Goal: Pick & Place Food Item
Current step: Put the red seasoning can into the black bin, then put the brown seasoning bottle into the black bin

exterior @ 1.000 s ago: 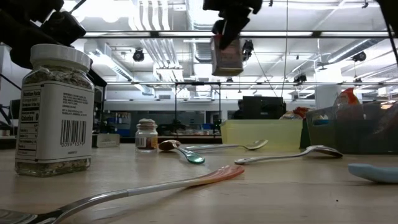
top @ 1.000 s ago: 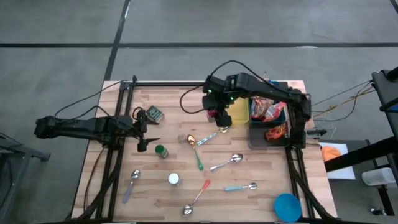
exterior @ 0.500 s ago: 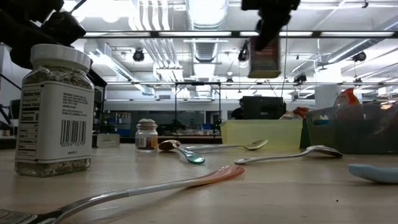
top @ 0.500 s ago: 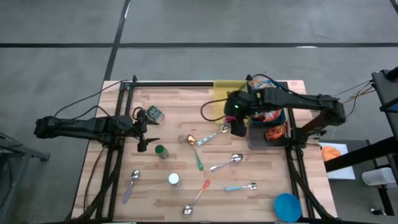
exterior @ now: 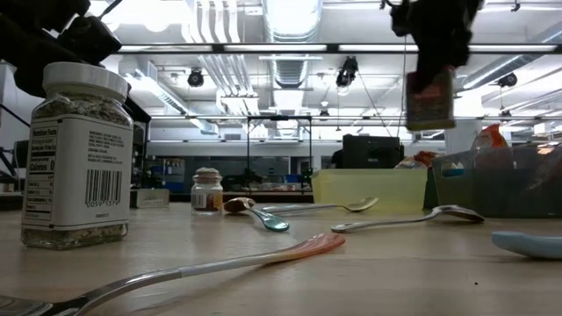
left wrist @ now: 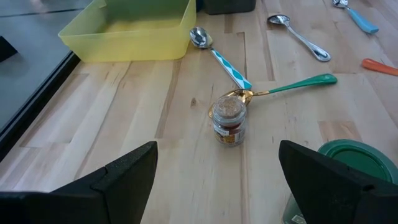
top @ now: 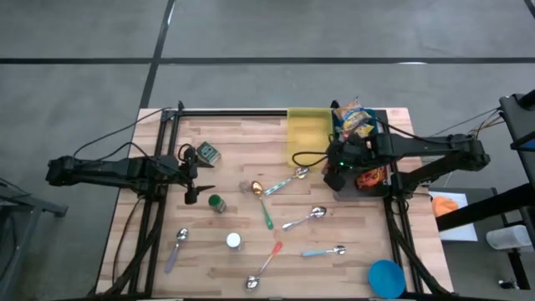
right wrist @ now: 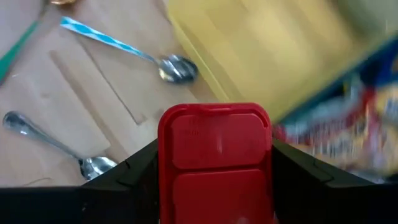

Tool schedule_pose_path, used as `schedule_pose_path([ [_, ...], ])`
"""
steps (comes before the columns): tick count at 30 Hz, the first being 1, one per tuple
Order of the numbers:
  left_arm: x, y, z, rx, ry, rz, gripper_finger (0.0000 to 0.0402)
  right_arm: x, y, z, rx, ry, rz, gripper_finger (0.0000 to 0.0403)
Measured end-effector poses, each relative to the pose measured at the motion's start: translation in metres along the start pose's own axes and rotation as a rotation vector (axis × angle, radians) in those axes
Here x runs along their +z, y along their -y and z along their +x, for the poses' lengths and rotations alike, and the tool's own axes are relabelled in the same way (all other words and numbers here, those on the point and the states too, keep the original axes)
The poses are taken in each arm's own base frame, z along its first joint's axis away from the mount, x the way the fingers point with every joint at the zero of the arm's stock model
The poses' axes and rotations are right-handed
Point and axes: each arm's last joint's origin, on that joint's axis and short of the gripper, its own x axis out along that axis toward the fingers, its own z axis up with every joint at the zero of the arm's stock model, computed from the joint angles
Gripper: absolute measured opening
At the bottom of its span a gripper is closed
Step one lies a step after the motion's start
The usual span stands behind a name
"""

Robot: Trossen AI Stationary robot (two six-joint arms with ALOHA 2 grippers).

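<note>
Right tool (right wrist: 214, 186) grips red-lidded container (right wrist: 214, 158) above yellow bin (top: 308, 134), dark snack-filled bin (top: 369, 180).

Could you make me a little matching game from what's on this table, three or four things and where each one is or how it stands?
Things:
1. red-lidded container
2. yellow bin
3. blue bowl
4. left hand

Places or states:
A. at the table's corner by the right arm
B. open, holding nothing
C. held in the right hand, in the air
D. empty, beside the dark snack bin

Pairs: 1-C, 2-D, 3-A, 4-B
</note>
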Motion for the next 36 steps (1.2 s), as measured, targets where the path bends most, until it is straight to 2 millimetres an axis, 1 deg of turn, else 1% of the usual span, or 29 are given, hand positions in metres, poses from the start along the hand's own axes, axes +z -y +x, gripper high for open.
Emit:
schedule_pose_path([
  [3, 0.0, 0.0, 0.0, 0.0, 0.0, 0.0, 0.034, -0.012, 0.006, 0.001, -0.042, -0.025, 0.132, 0.0211],
  [6, 0.0, 0.0, 0.0, 0.0, 0.0, 0.0, 0.034, -0.023, 0.011, 0.003, -0.064, -0.05, 0.228, 0.021],
  [10, 0.0, 0.0, 0.0, 0.0, 0.0, 0.0, 0.034, -0.036, 0.015, 0.008, -0.09, -0.065, 0.326, 0.0231],
  [13, 0.0, 0.0, 0.0, 0.0, 0.0, 0.0, 0.034, -0.044, 0.02, 0.015, -0.151, -0.047, 0.406, 0.0238],
  [17, 0.0, 0.0, 0.0, 0.0, 0.0, 0.0, 0.034, -0.052, 0.022, 0.025, -0.181, -0.051, 0.455, 0.0222],
  [21, 0.0, 0.0, 0.0, 0.0, 0.0, 0.0, 0.034, -0.056, 0.023, 0.034, -0.198, -0.039, 0.513, 0.0212],
  [28, 0.0, 0.0, 0.0, 0.0, 0.0, 0.0, 0.034, -0.059, 0.021, 0.045, -0.22, -0.049, 0.553, 0.0244],
  [36, 0.0, 0.0, 0.0, 0.0, 0.0, 0.0, 0.034, -0.058, 0.014, 0.056, -0.238, -0.1, 0.54, 0.0249],
])
